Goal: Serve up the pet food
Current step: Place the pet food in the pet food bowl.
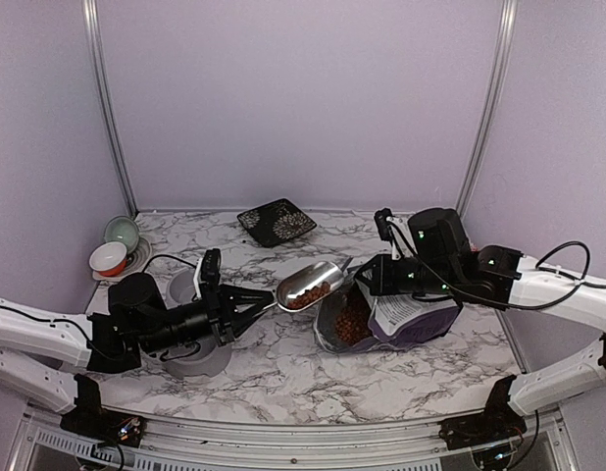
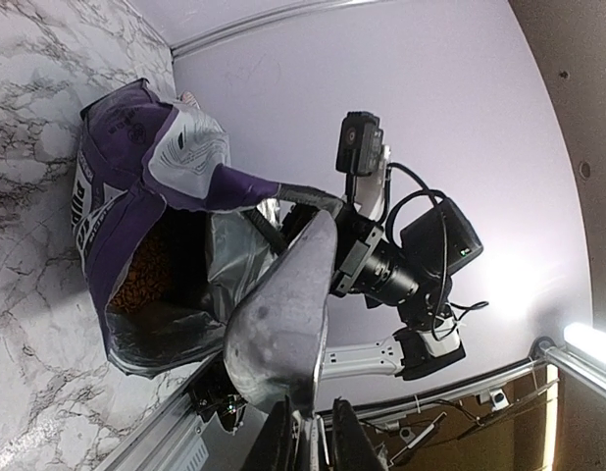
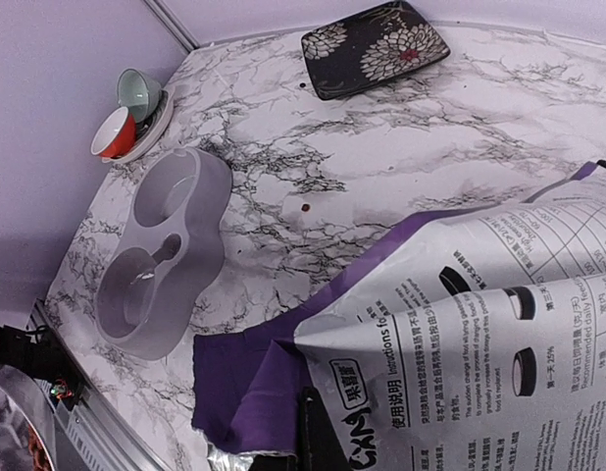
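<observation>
The left jaws pinch the scoop's point(image 1: 310, 285) handle. Pet food point(image 1: 316, 292) lies heaped in it, just left of the bag point(image 1: 411, 316), with more inside the bag's mouth. The right jaws are pressed together on the bag's rim. Carry the scoop level to the double bowl point(image 1: 200, 361), well left of the bag, and tip it only over a well.

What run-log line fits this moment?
left gripper: shut on scoop | scoop: kibble inside, aloft beside bag | right gripper: shut on bag | bowl: no kibble
</observation>
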